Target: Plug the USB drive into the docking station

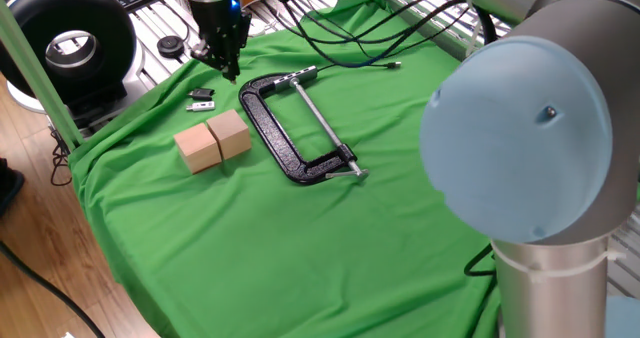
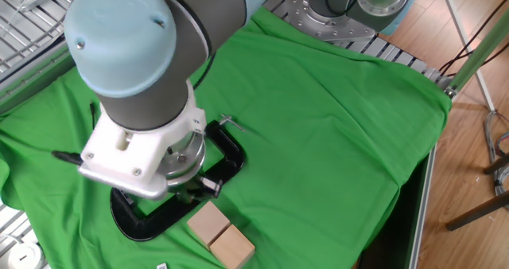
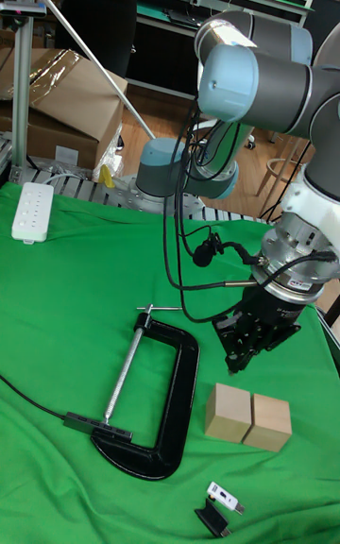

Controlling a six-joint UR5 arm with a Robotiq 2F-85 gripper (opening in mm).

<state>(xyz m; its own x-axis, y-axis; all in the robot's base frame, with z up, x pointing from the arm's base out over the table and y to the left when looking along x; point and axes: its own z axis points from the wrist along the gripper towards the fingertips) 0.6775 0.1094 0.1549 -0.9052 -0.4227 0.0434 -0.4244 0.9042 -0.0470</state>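
Note:
My gripper [image 1: 227,62] hangs above the green cloth, left of the C-clamp's top corner, with its fingers closed to a narrow point. They hold nothing; the USB drive [image 1: 231,75] lies on the cloth near the wooden blocks. The tall fixed view shows the gripper [image 3: 238,355] above and behind the wooden blocks. The docking station [image 1: 301,75] is a flat dark bar with a thin cable on the cloth at the clamp's screw end, and it also shows in the tall fixed view [image 3: 94,424]. In the other fixed view the arm hides it.
A black C-clamp [image 1: 290,128] lies mid-cloth. Two wooden blocks [image 1: 213,140] sit side by side left of it. A small black-and-silver piece [image 1: 201,100] lies behind the blocks. Loose cables [image 1: 350,48] trail over the cloth's far side. A black round device [image 1: 70,43] stands off the table's corner.

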